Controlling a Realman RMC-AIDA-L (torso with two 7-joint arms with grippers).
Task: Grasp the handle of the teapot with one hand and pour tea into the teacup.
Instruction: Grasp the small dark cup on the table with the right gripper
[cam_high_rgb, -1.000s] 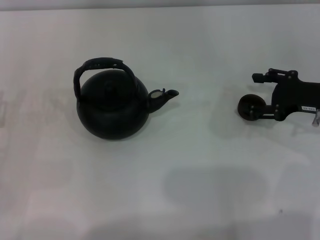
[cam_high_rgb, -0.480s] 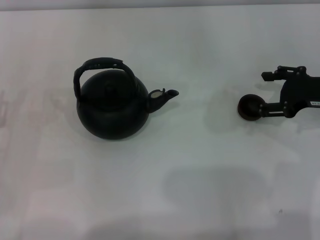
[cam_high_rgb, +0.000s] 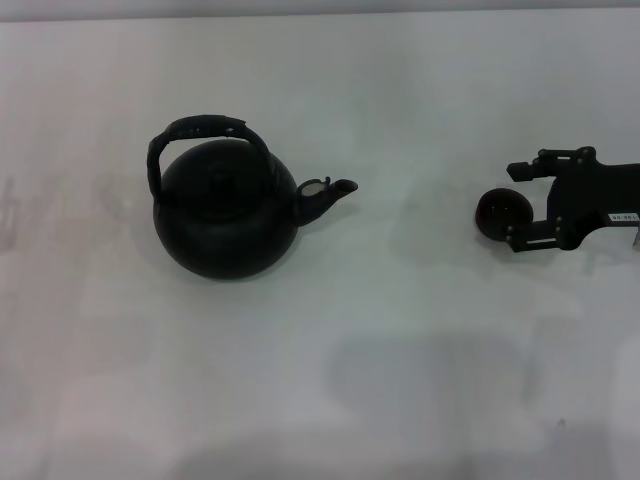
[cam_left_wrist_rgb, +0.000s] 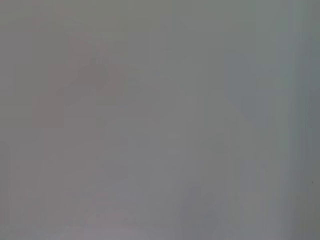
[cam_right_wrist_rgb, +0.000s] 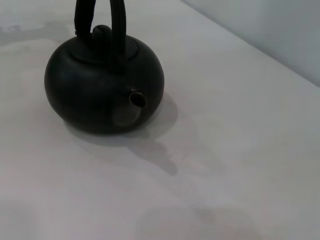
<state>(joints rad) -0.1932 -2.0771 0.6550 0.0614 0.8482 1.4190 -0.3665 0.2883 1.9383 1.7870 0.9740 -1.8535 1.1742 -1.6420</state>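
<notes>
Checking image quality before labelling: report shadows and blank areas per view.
Head view: soft shadows lie beneath the teapot and beside the right gripper at the teacup. Left wrist view: featureless grey. Right wrist view: the teapot's shadow falls toward the camera on the table.

The head view looks forward and down from above onto the pale white desk (cam_high_rgb: 420, 330), taking in the large round matte black teapot (cam_high_rgb: 225, 215) on the robot's left and much bare surface around it. The right wrist view sits low and near, facing that same teapot (cam_right_wrist_rgb: 100, 90) spout-on across the desk (cam_right_wrist_rgb: 240, 165); both share the pot. The left wrist view shows only a featureless grey surface.
</notes>
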